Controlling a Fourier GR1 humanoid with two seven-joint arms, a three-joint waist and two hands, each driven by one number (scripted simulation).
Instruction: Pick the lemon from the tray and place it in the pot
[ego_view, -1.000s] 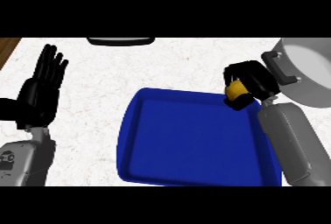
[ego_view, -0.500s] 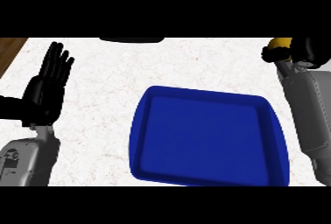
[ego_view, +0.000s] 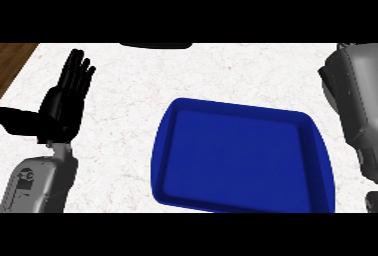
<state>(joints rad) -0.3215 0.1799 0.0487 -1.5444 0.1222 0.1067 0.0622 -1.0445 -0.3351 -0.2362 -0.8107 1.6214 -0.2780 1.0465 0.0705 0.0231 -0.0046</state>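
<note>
One black left hand (ego_view: 60, 107) resting at left, fingers straight, holding nothing | blue rectangular plastic tray (ego_view: 240, 157) on white speckled desk (ego_view: 244, 75) | right forearm (ego_view: 354, 107) at right edge, its hand out of view

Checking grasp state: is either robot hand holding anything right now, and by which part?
Left robot hand rests open beside the tray, holding nothing. The right robot hand is out of view; only its forearm shows, so its hold cannot be told. No lemon is visible.

no readable text, labels, brands or numbers on anything in view
</note>
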